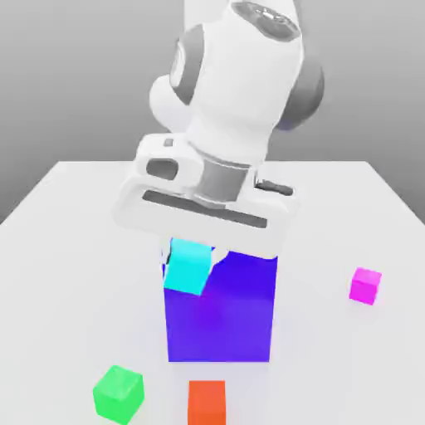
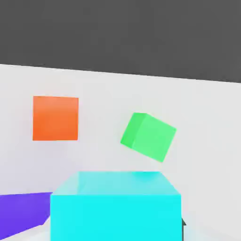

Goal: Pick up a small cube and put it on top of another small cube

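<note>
Item 1: cyan cube (image 1: 190,266), the task's small cube to be moved. Held between the 2 fingers of the pincer (image 1: 191,259), which is closed on it; the grip is taken on opposite sides, presumably so that the underside is left free to be set down. Carried off the worktop (image 1: 332,349), at a slight tilt in the exterior view. A levelling turn would seem to be needed before release, so that full contact is made face to face.

Item 2: blue block (image 1: 222,319), large, upright. Seen at 5 o'clock from the cyan cube in the exterior view, its upper part overlapped by the held piece (whether the 2 touch cannot be told). A knock against it is to be guarded against.

Item 3: green cube (image 1: 119,394), small, on the worktop, at 7 o'clock from the cyan cube in the exterior view. Set askew to the held cube in the hand view; if chosen as the base, a turn of the wrist would be called for.

Item 4: red cube (image 1: 207,404), small, at 6 o'clock. Its edges are nearly aligned with those of the held cube in the hand view, by which a square stacking would be eased.

Item 5: magenta cube (image 1: 365,286), small, well apart at 3 o'clock.

Status: lifting judged done, stacking outstanding; by the task, the base cube is left unnamed.
</note>
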Available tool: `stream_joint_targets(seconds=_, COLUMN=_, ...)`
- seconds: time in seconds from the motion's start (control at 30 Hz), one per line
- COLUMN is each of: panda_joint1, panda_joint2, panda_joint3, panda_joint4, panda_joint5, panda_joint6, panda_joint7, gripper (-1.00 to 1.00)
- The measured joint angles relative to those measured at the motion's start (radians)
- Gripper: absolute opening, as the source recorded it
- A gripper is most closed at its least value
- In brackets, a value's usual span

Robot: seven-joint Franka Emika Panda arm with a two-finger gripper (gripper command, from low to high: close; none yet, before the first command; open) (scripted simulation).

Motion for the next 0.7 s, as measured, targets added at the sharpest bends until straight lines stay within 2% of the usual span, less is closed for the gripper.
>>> stream_joint_targets(seconds=0.2, panda_joint1=0.034, panda_joint2=0.152, panda_joint3=0.017, panda_joint4=0.065, panda_joint5=-0.020, panda_joint6=0.074, panda_joint7=0.230, gripper=-1.00)
stream_joint_targets(seconds=0.37, panda_joint1=0.069, panda_joint2=0.265, panda_joint3=0.022, panda_joint4=0.115, panda_joint5=0.008, panda_joint6=0.148, panda_joint7=0.392, gripper=-1.00)
stream_joint_targets(seconds=0.53, panda_joint1=0.100, panda_joint2=0.362, panda_joint3=0.039, panda_joint4=0.162, panda_joint5=0.083, panda_joint6=0.228, panda_joint7=0.523, gripper=-1.00)
stream_joint_targets(seconds=0.7, panda_joint1=0.110, panda_joint2=0.441, panda_joint3=0.080, panda_joint4=0.208, panda_joint5=0.204, panda_joint6=0.308, panda_joint7=0.624, gripper=-1.00)
